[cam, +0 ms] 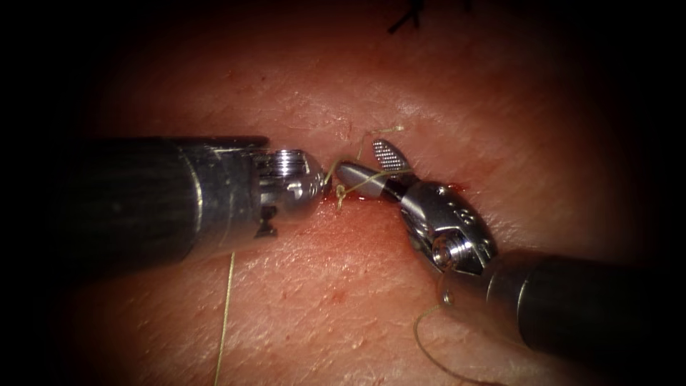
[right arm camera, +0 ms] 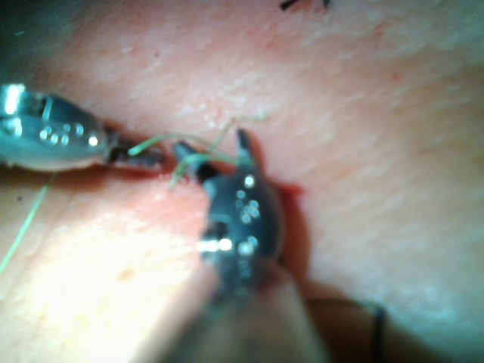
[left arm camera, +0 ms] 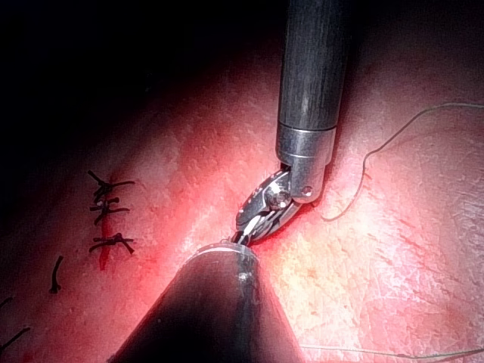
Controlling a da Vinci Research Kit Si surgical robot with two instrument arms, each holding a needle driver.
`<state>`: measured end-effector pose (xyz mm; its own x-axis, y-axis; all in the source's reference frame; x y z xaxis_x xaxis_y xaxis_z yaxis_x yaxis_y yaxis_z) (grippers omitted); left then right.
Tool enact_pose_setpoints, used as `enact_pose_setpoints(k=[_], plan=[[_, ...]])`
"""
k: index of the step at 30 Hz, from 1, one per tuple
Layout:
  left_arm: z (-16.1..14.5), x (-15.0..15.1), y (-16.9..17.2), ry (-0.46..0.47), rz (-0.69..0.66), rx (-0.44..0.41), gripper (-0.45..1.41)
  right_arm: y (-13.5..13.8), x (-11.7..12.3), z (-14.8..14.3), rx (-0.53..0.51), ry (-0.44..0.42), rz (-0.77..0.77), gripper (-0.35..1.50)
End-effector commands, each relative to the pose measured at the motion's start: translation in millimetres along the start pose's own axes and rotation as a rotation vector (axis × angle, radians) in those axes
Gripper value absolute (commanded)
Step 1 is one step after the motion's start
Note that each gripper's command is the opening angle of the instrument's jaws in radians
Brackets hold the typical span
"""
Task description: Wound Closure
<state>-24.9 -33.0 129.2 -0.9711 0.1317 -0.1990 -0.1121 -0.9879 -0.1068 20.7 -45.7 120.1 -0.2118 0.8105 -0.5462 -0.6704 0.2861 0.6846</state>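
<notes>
The right tool (cam: 371, 166) comes in from the right, and its two jaws stand apart like a little open beak. A pale thread (cam: 371, 179) runs across the gap between them, so the jaws are around the thread and not yet clamped on it. The right tool is the nearer one to this bit of thread.

The left tool (cam: 325, 184) points straight at the right one from the left, and their tips almost meet over the cut (cam: 350, 204). I cannot tell how its jaws stand, because its round wrist hides them. The thread seems to lead to its tip.

A short thread end (cam: 386, 131) sticks up just above the open jaws. More thread hangs down under the left tool and curls under the right one. I cannot find the needle.

The tissue (cam: 307, 300) is soft and wet, with red fluid (cam: 361, 214) along the cut. Dark finished stitches (left arm camera: 110, 208) sit well away, so there is room.
</notes>
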Motion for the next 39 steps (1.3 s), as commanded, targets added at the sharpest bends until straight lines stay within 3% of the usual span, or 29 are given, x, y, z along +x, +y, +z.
enact_pose_setpoints(k=[1,7,18,31,39], plan=[[0.4,0.4,0.0,0.000,0.000,0.001,-0.45,0.2,-0.4,0.9,0.007,-0.005,0.008,0.72],[0.1,0.4,1.2,0.001,0.001,0.002,-0.45,0.8,0.6,2.1,0.026,-0.018,0.047,0.57],[0.4,-2.6,1.1,-0.001,0.014,0.007,-0.45,0.3,0.2,1.3,0.127,-0.044,0.066,0.71],[2.4,-2.1,-0.8,-0.006,0.006,0.015,-0.45,-0.1,-0.4,1.4,0.190,-0.089,0.055,0.71],[5.1,-3.6,0.4,-0.025,0.011,0.012,-0.45,-0.2,-0.1,1.3,0.221,-0.044,0.063,0.69]])
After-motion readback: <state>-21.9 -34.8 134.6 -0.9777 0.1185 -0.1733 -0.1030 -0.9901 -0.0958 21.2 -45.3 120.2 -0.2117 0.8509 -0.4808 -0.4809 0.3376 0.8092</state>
